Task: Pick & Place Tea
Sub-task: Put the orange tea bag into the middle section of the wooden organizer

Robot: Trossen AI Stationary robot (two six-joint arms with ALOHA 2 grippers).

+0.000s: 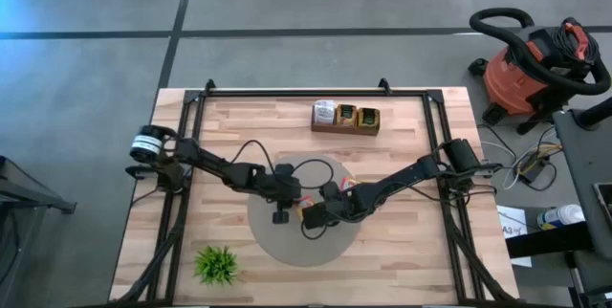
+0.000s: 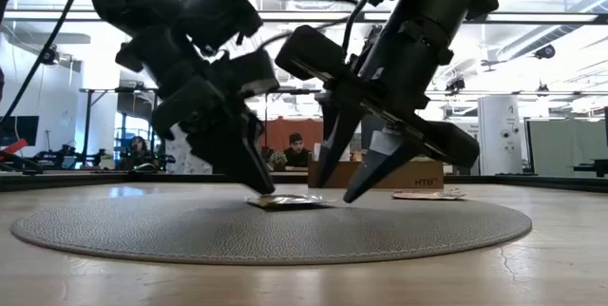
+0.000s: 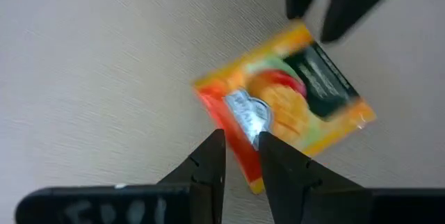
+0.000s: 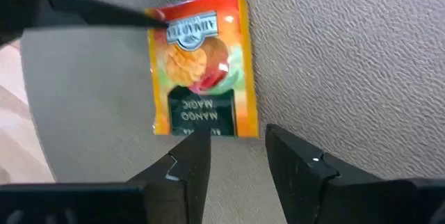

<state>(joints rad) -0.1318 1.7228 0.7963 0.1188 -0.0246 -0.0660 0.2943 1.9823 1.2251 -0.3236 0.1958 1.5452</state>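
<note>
One tea sachet (image 4: 201,64), orange and red with a dark label panel, lies flat on the round grey mat (image 1: 287,246) at the table's middle. It also shows in the left wrist view (image 3: 292,106) and the low view (image 2: 285,201). My left gripper (image 3: 241,147) slants down at the sachet's red end with a narrow gap between its fingers. My right gripper (image 4: 236,147) hangs open at the dark label end, its fingers (image 2: 347,187) just off the sachet. My left gripper's fingertips (image 3: 215,144) come down slanting from the table's left over the sachet's red end (image 3: 240,123). Whether they touch it or stand just above it, I cannot tell. The sachet lies flat on the mat.
A wooden box (image 1: 345,117) with more sachets stands at the far edge, right of the middle. A small green plant (image 1: 218,264) sits at the near left. Another flat packet (image 2: 427,194) lies by the mat's right side. A black frame rail (image 1: 316,94) borders the table.
</note>
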